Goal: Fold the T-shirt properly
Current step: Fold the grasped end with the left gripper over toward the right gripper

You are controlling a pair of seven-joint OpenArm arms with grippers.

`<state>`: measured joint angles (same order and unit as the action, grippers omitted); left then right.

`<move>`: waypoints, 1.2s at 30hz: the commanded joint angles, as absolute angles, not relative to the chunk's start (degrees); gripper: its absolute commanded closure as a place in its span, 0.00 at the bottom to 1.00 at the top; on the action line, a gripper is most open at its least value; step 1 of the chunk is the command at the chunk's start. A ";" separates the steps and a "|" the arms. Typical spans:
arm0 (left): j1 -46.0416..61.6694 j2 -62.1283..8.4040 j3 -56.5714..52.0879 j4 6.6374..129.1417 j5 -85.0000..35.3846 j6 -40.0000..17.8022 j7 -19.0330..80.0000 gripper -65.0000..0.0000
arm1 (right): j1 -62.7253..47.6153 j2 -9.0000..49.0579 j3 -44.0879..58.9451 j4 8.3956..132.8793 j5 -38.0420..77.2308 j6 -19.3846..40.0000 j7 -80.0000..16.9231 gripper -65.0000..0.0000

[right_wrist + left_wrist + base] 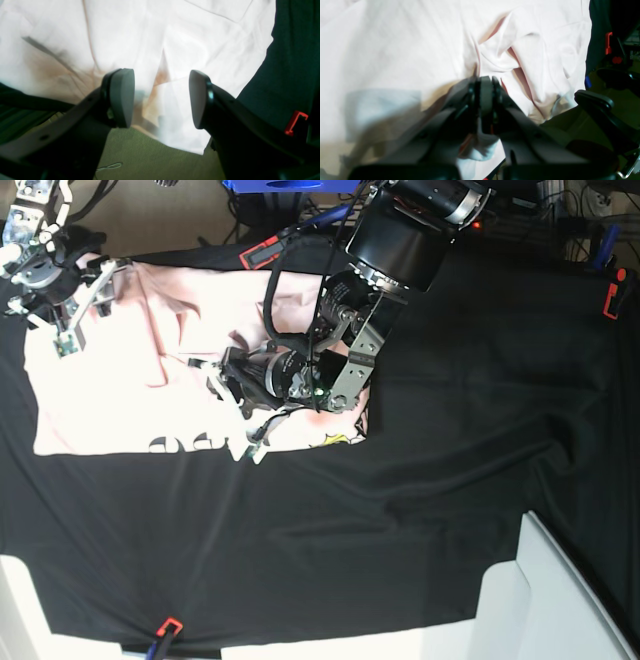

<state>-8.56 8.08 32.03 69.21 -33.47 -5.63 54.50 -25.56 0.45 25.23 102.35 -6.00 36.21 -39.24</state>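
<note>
**On the black cloth: a soft shirt, half gathered**

Across the far-left part of the black cloth (pixel 420 510) lies the T-shirt (pixel 110 400), pale pink, spread mostly flat, with black lettering peeking out along its near hem. It looks thin, light and limp; it should drape and wrinkle rather than hold a shape, and a single pinch will likely drag a ridge of cloth instead of the whole panel. Best holds, I judge, are hems, sleeve ends and corners, where doubled fabric gives the fingers something to bite.

Near the shirt's middle, the left gripper (pixel 486 95) has its fingers pressed together, and a fold of pink fabric bunches right at their tips, so it seems clamped on the shirt; creases radiate from that spot. At the shirt's far-left corner, the right gripper (pixel 161 97) hangs with fingers apart, holding nothing, above the shirt's edge.

Beyond the shirt's right edge and near hem the cloth lies free of other things, giving room to sweep a fold. Red clips (pixel 258 252) hold the cloth just behind the shirt's far edge; past the left corner the tabletop (pixel 150 160) shows.
</note>
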 commanded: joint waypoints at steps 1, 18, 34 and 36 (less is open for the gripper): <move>-9.71 9.00 32.22 70.02 -34.59 -5.93 53.58 1.00 | -25.36 0.75 25.36 103.16 -5.67 36.18 -38.37 0.49; -12.18 9.00 43.03 72.31 -34.95 -6.37 53.58 0.48 | -25.36 0.75 25.36 103.16 -5.67 36.18 -38.37 0.49; -4.44 -9.54 21.58 84.26 -34.59 -5.93 53.85 0.98 | -21.49 1.19 27.12 103.08 -6.02 36.18 -38.64 0.48; -1.80 -12.26 16.40 84.26 -34.59 -5.93 53.85 0.98 | -19.82 1.19 27.38 102.99 -6.02 36.18 -38.64 0.48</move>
